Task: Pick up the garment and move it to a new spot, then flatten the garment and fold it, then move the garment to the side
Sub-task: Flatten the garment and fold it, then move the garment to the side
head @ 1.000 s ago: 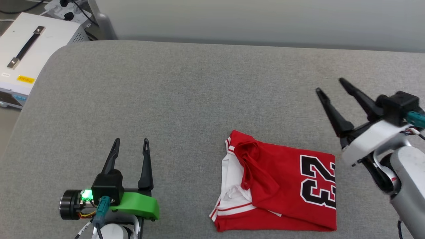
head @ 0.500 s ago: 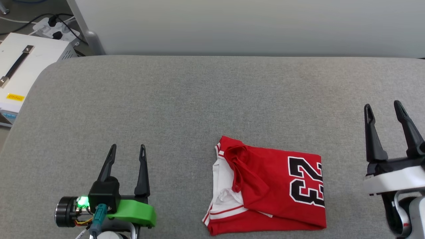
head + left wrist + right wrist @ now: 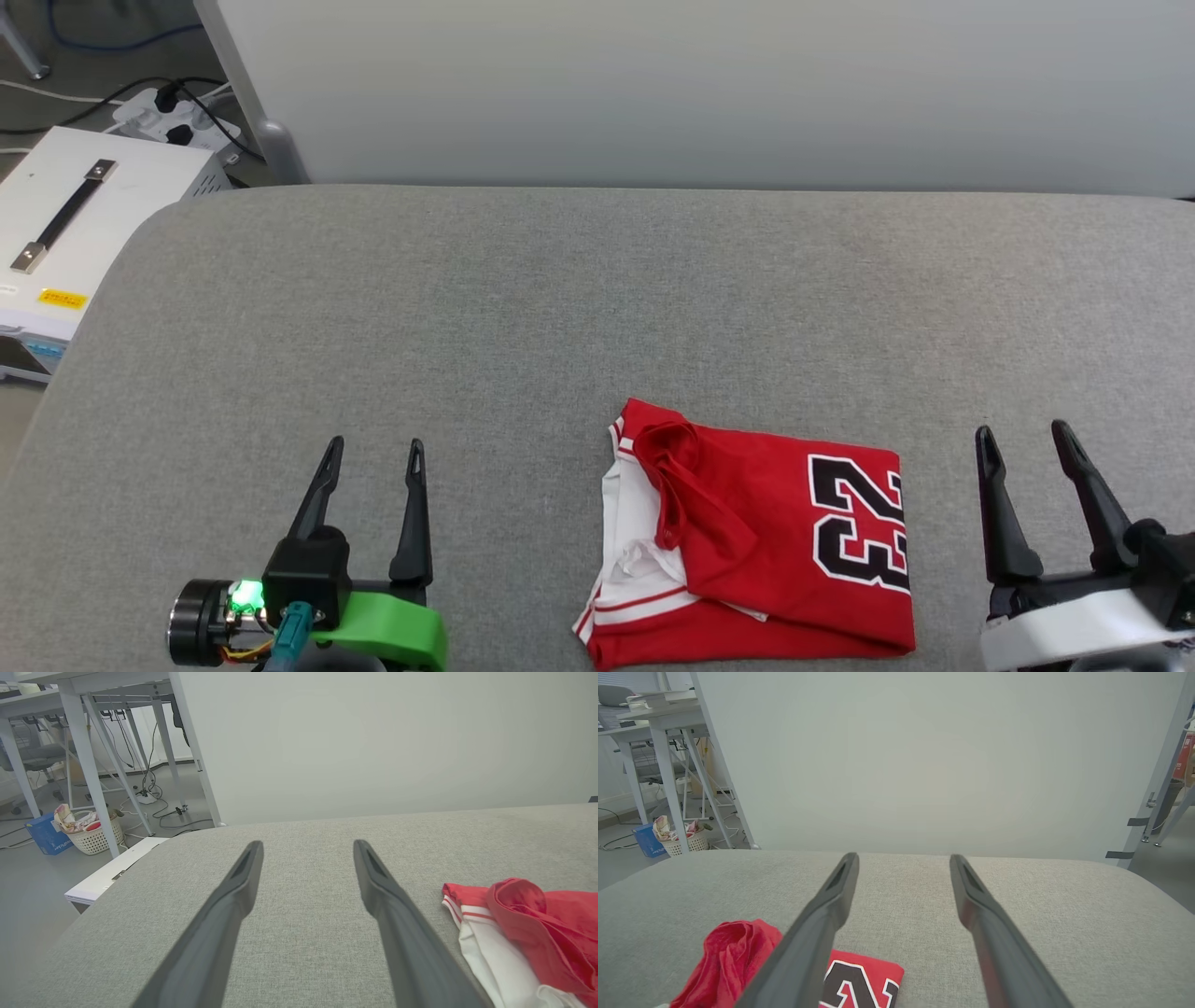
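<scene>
Folded garment at the near edge of the grey pad, between the grippers.
For the move to the side, it is judged that both short edges should be pinched low together, so that the folds are not lost. One garment and two grippers are counted: the left gripper and the right gripper are each seen with two fingers apart, nothing held.
</scene>
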